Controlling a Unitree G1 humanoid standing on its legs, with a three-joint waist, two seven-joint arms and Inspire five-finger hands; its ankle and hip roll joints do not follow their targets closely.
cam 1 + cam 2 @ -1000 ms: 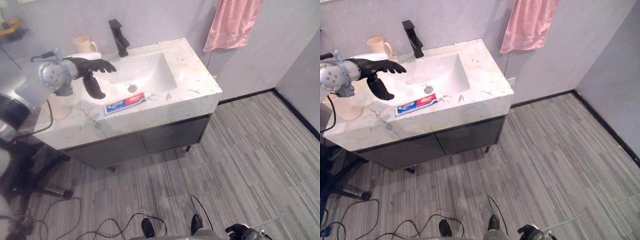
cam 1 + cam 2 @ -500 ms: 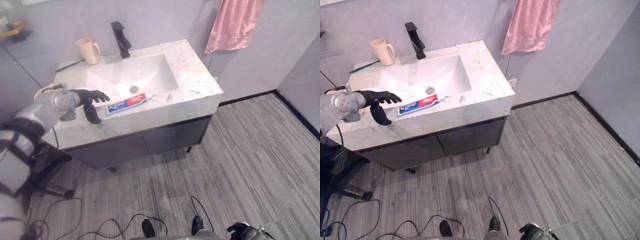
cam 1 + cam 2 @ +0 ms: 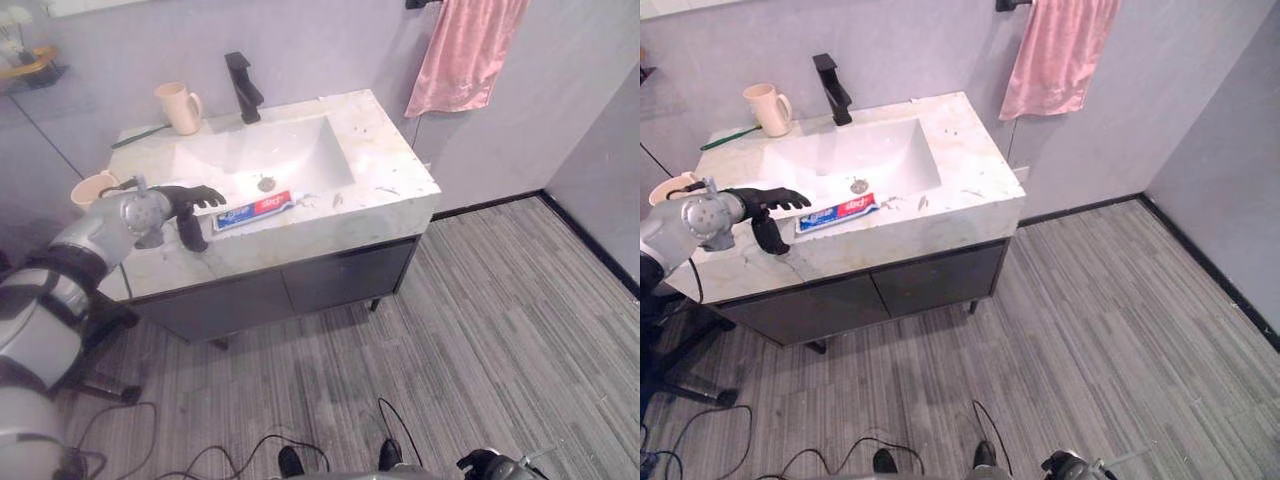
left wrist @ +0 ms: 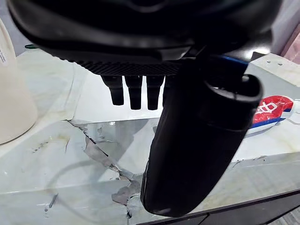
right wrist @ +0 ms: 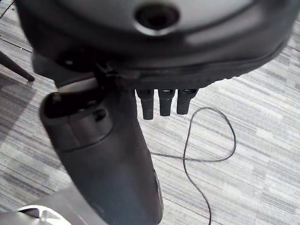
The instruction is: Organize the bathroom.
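Note:
A red, white and blue toothpaste tube (image 3: 253,209) lies flat on the marble counter (image 3: 385,170) along the front rim of the white basin (image 3: 270,150). My left hand (image 3: 186,204) hovers just left of the tube with straight fingers and the thumb (image 4: 201,136) pointing down, holding nothing. The tube's end (image 4: 273,108) shows past that thumb in the left wrist view. A cream mug (image 3: 180,105) stands at the back left, with a green toothbrush (image 3: 140,135) lying beside it. My right hand (image 5: 117,154) hangs low over the striped floor, fingers straight and empty.
A black faucet (image 3: 242,85) rises behind the basin. A pink towel (image 3: 465,50) hangs on the wall to the right. A second cream cup (image 3: 92,187) sits at the counter's left edge, close to my left wrist. Dark cabinet doors (image 3: 300,285) lie below.
My left hand has come down from above the basin's left rim to the counter's front left, beside the toothpaste tube. The camera has shifted slightly. The tube has not moved.

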